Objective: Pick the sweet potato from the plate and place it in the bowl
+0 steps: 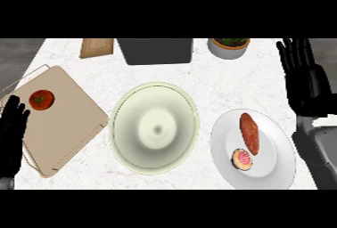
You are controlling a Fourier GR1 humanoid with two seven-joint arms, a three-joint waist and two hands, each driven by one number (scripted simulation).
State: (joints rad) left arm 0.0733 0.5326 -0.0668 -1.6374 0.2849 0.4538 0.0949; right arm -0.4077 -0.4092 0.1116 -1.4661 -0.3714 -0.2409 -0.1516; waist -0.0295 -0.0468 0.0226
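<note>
Sweet potato point(248, 133) lying on white plate point(280, 153), lower right of frame; both hands apart from it.

Nearest, lower right: plate bearing sweet potato lengthwise, with small round pink-centred piece point(241, 159) just below it. Lower left edge: left hand point(12, 133), fingers straight and up, holding nothing, overlapping tan cutting board point(63, 120) with tomato point(41, 99) on it. Centre: pale green bowl point(154, 127), beside plate. Right edge, higher up: right hand point(304, 75), fingers straight and spread, holding nothing, above plate in frame. Top: potted plant point(229, 46), dark box point(156, 50), small tan item point(96, 47).
</note>
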